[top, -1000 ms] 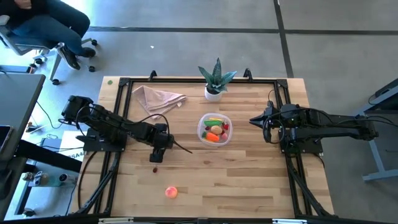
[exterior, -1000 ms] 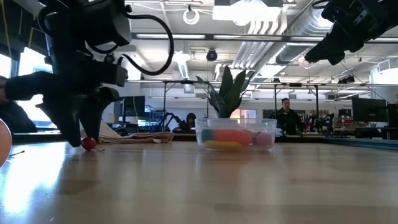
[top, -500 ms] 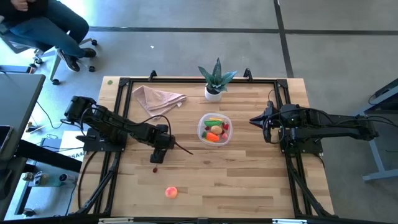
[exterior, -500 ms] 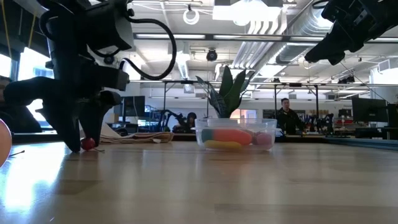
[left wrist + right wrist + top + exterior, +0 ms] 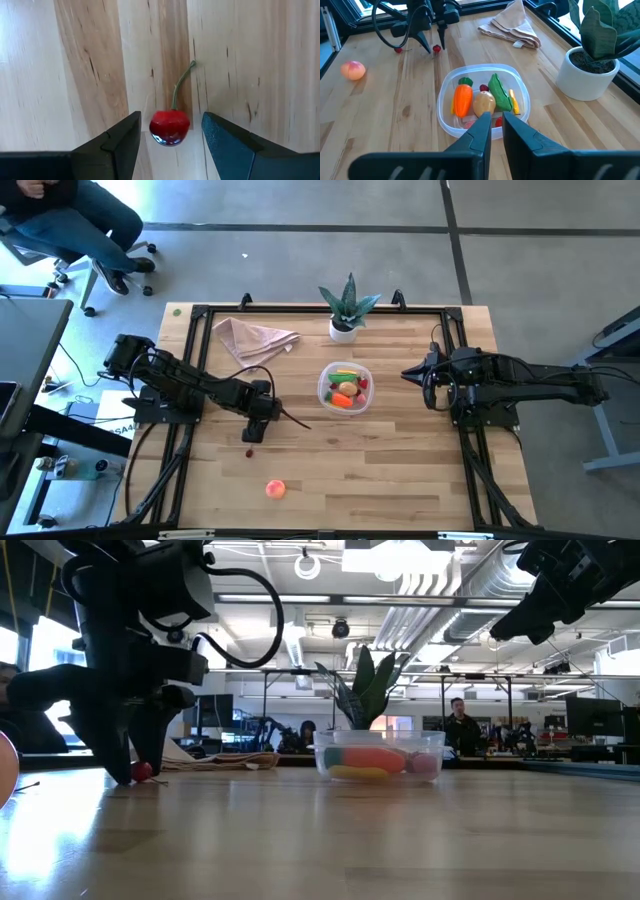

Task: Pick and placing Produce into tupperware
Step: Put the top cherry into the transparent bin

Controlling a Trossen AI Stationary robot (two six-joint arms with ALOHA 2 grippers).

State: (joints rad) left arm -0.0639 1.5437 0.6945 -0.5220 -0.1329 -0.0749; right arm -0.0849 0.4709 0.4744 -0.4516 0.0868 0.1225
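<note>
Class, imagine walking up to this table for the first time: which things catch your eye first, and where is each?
First, the clear tupperware mid-table, bright with toy produce. Next, the left pincer, lowered over a red cherry lying between its open fingers, left of the container. A peach sits alone near the front edge.

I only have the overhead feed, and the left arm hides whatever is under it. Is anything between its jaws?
Observer: Yes. The left wrist view shows a red cherry with a green stem lying on the wood between the left gripper's open jaws, with a gap on each side.
Operator: Is the right arm carrying anything?
Observer: No. In its wrist view, the right gripper has its jaws closed on nothing and faces the tupperware.
</note>
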